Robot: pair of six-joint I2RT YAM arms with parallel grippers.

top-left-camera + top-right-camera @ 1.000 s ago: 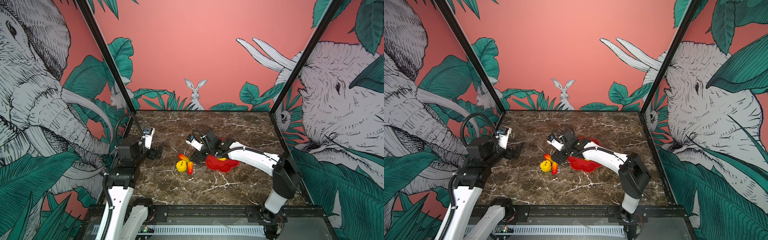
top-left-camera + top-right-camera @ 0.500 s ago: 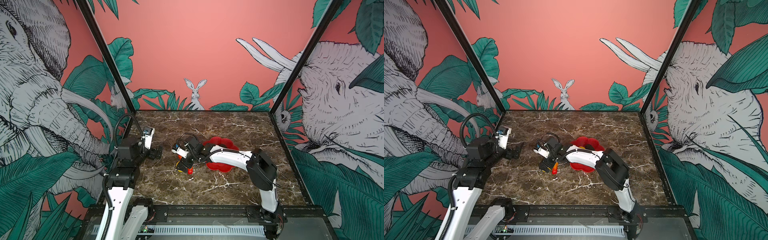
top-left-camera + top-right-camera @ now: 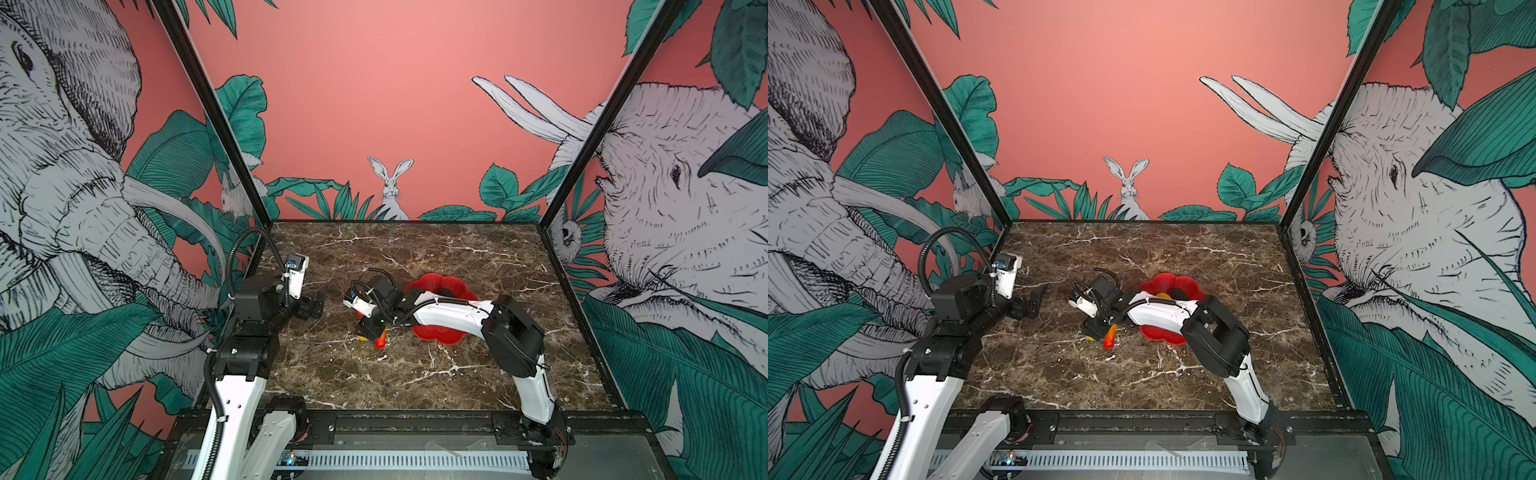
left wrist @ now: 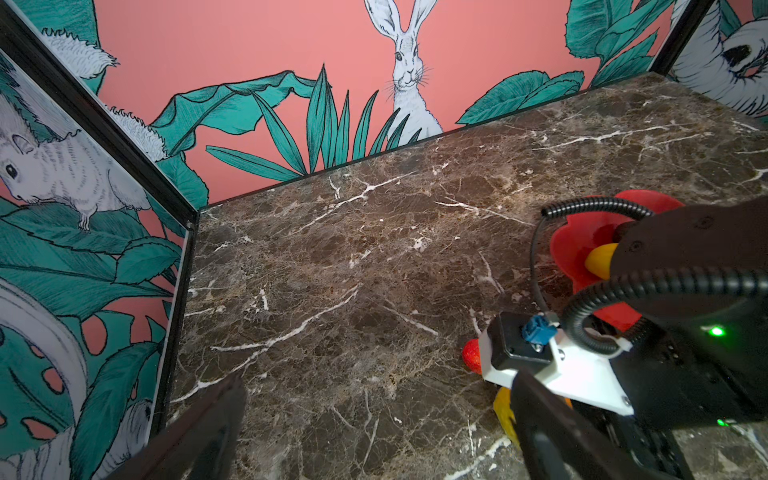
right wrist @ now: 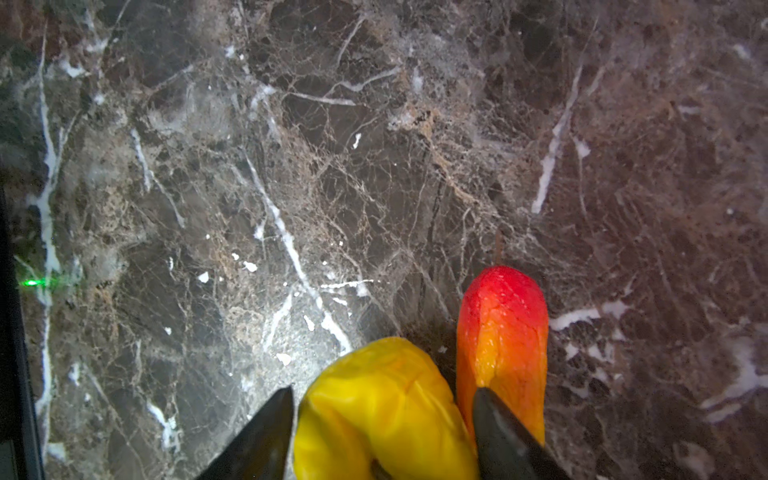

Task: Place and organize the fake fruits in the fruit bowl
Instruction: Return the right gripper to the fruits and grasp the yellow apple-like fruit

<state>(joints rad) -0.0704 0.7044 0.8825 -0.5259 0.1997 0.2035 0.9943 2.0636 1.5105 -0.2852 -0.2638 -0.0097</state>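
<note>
Now R pincer (image 5: 383, 391) clamps yellow bell pepper beside orange-red fruit (image 5: 503, 332).

No legible text, label, brand or number in any view: none on fruit bowl (image 3: 449, 284), yellow fruit (image 5: 382, 399), orange-red fruit (image 5: 503, 332), right arm (image 3: 449, 318), left arm (image 3: 237, 392), marble tabletop (image 3: 415, 249), mural walls (image 3: 395, 83).

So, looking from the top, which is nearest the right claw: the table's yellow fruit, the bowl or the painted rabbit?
1. yellow fruit, between the right gripper's fingers.
2. bowl, just right of it.
3. rabbit, on the back wall.
</note>
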